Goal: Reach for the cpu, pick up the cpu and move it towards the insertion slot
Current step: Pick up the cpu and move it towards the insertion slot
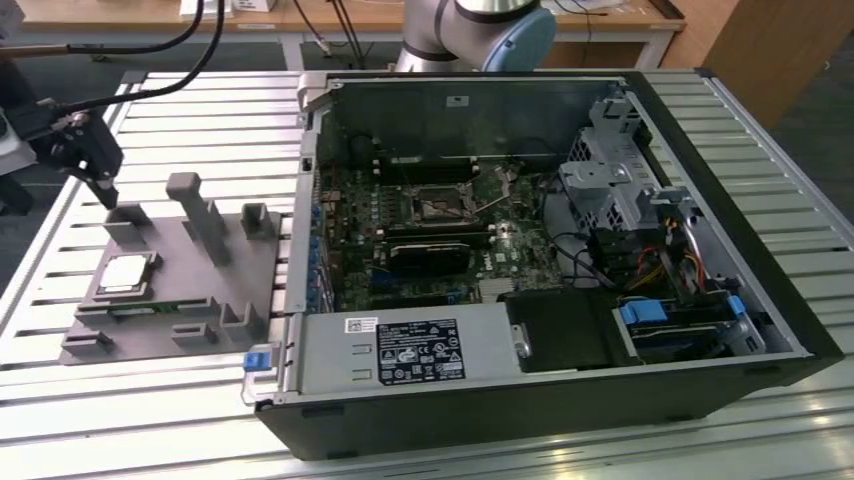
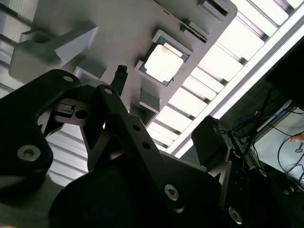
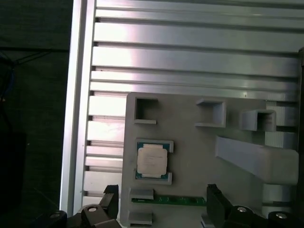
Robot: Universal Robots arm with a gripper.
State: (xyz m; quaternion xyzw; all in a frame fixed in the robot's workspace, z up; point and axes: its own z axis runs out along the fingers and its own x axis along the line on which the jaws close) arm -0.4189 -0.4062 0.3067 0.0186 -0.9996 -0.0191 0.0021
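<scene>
- The gripper [image 1: 107, 192] is hovering at the exterior view's left, over the grey fixture [image 1: 200, 300]. In the first wrist view its fingers [image 3: 213, 202] are standing wide apart, holding nothing, and are partly cut off.
- The cpu [image 1: 124, 273] is lying flat in a fixture pocket, untouched.
- The slot [image 1: 438, 205] is sitting inside the open case [image 1: 561, 400], well apart from the cpu. Its lever is hard to make out.

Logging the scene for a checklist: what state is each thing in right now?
cpu: lying flat in the grey fixture, not held.
pincer: open, empty, near the cpu.
insertion slot: dark centre, no chip seated.
computer case: side open.
</scene>
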